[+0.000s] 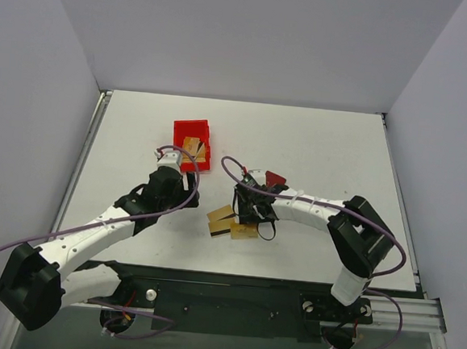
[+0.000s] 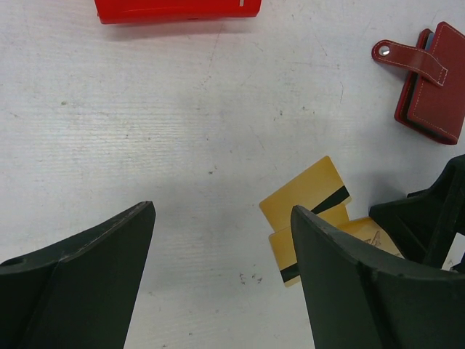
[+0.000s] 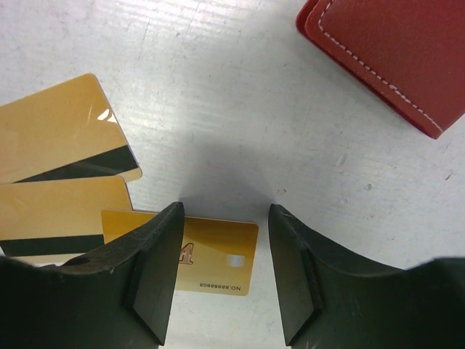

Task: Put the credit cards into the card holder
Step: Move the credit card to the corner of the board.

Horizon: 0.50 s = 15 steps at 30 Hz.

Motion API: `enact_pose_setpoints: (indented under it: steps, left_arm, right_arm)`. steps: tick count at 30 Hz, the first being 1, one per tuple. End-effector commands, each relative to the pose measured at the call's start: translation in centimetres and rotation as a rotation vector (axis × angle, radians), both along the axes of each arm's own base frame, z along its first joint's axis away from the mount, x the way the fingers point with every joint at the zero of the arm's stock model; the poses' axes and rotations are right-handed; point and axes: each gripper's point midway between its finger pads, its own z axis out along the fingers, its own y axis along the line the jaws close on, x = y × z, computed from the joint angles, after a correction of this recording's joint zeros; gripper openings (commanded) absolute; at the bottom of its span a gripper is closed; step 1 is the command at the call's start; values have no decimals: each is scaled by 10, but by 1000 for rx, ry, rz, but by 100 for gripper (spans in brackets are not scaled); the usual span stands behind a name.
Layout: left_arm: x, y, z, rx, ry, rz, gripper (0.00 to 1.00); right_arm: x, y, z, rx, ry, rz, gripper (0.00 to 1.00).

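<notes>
Three gold credit cards lie on the table: two with dark stripes and one face up with a number. In the top view they sit at the front centre. The dark red card holder lies closed just behind them, its snap tab showing in the left wrist view. My right gripper is open, low over the face-up card, one finger on each side of its end. My left gripper is open and empty over bare table, left of the cards.
A bright red open-topped bin stands behind my left gripper with another gold card in it; its edge shows in the left wrist view. My right gripper is a hand's width right of the left one.
</notes>
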Motion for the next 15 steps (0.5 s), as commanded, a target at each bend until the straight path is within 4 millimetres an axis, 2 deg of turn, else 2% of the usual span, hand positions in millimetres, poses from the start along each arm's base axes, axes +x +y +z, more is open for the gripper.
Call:
enact_pose_setpoints:
  steps: [1,8,15]
  left_arm:
    - [4,-5,18,-49,-56,15,86]
    - [1,-11,15,-65,-48,3,86]
    - [-6,-17,10,-76,-36,-6,84]
  right_arm:
    - [-62,-26,-37,-82,224,64,45]
    - [-85,-14,-41,-9,274,165,44]
    - [-106,-14,-45,-3,314,223,43]
